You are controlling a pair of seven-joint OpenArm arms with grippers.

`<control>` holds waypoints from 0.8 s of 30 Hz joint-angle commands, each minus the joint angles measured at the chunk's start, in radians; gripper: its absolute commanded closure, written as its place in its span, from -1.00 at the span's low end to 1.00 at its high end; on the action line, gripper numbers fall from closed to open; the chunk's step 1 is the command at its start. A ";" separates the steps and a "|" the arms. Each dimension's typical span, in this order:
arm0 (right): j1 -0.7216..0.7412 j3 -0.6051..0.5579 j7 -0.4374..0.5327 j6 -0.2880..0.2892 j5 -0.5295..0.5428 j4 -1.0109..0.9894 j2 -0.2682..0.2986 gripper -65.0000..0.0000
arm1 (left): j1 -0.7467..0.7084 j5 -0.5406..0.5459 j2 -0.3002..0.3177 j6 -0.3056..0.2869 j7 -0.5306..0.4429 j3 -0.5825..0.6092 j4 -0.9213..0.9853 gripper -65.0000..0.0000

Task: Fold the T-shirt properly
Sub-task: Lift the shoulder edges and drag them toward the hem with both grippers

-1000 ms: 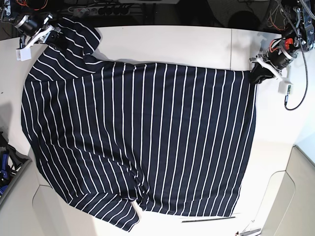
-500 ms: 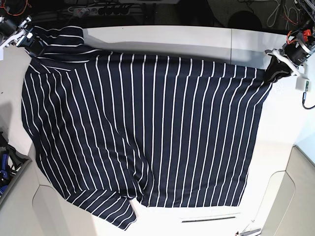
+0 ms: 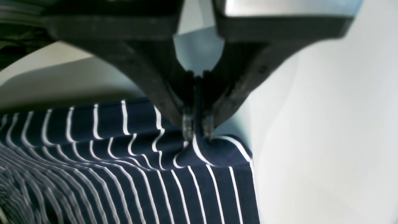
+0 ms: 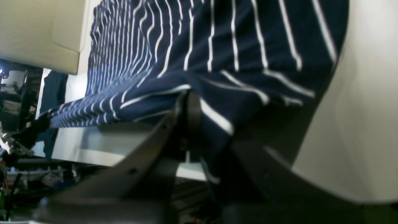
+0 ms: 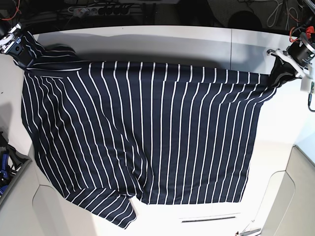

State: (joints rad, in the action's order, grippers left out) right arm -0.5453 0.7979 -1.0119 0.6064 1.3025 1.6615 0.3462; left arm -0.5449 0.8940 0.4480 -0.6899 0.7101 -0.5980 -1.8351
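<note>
The dark navy T-shirt (image 5: 142, 132) with thin white stripes lies spread over the white table (image 5: 162, 44), its far edge lifted and stretched taut between both arms. At the far right corner my left gripper (image 5: 275, 78) is shut on the shirt's corner; in the left wrist view the fingers (image 3: 186, 124) pinch a puckered fold of the T-shirt (image 3: 140, 174). At the far left my right gripper (image 5: 23, 59) is shut on the other corner. The right wrist view shows the T-shirt (image 4: 217, 46) draped over the closed jaws.
A power strip (image 5: 98, 10) and cables lie behind the table's far edge. Tools sit in a grey tray (image 5: 7, 164) at the left. A cream panel (image 5: 295, 196) with a rounded cutout lies at the front right.
Both grippers have moved outward and up, pulling the shirt's far edge straight and taut. The sleeve at the far left is still bunched, and the near hem slid away from the front edge.
</note>
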 commanded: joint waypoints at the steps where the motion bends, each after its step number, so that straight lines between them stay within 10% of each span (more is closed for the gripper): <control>1: 0.015 0.014 0.026 0.003 0.000 0.016 0.017 1.00 | 0.018 -0.002 0.018 -0.008 -0.026 -0.011 -0.015 1.00; 24: 0.405 -0.150 0.076 -0.008 -0.335 0.015 0.025 1.00 | 0.306 -0.142 0.018 -0.008 -0.127 0.058 0.212 1.00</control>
State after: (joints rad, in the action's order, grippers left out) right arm -0.1524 0.6388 -0.9684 0.5983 0.9485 1.6615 0.3492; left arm -0.2501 0.7322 0.4458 -0.7006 0.6125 -0.5312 -1.6081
